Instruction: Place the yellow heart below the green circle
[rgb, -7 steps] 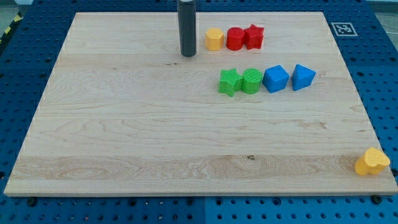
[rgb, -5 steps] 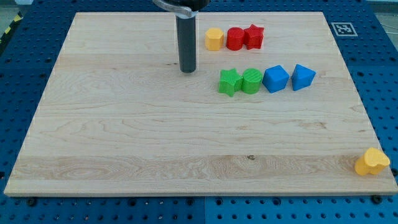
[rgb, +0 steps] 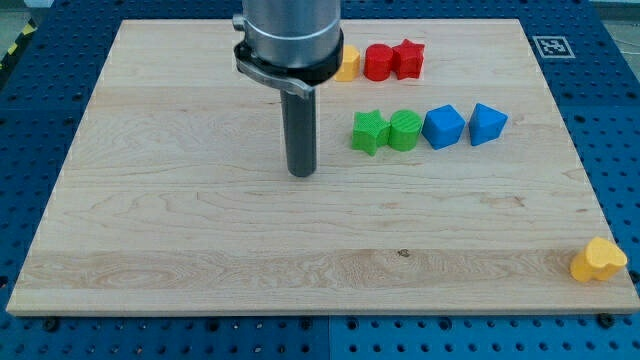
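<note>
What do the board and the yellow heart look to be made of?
Board: pale wood, matte, going by its long grain lines and a small knot. Yellow heart, at the view's bottom right corner: probably plastic, uniform colour with a slight sheen; possibly 3D-printed, but too small to tell.

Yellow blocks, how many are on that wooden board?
2. One yellow block sits near the view's top, partly hidden behind the arm, left of the red pair. The yellow heart lies at the board's bottom right corner. My tip rests left of the green blocks.
</note>
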